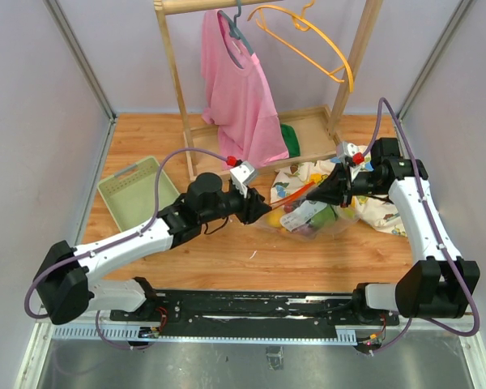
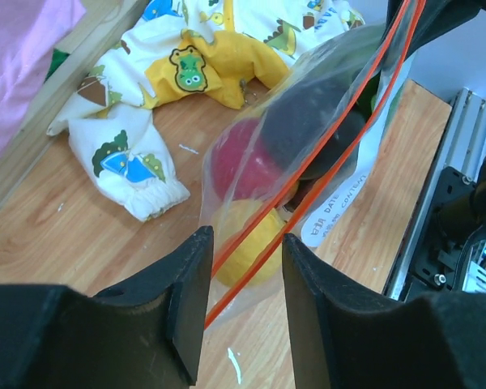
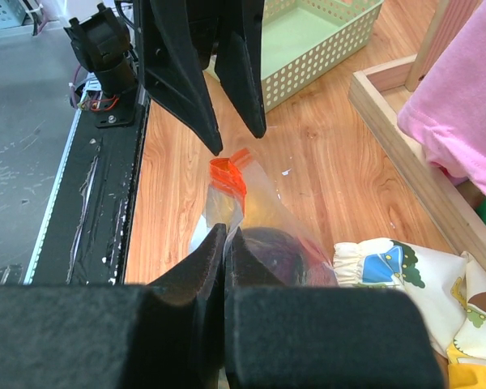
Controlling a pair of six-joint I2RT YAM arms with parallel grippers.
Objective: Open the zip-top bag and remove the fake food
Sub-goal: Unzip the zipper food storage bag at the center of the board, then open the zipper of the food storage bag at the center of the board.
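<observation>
The right gripper was pressed together on the zip-top bag, right of the desk's centre, apparently tensioning its zipper strip between the left gripper's spread fingers; the fake food sat inside

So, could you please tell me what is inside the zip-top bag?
The zip-top bag holds a red piece, a yellow piece and a dark purple piece. Whatever lies beneath or behind them is covered.
</observation>
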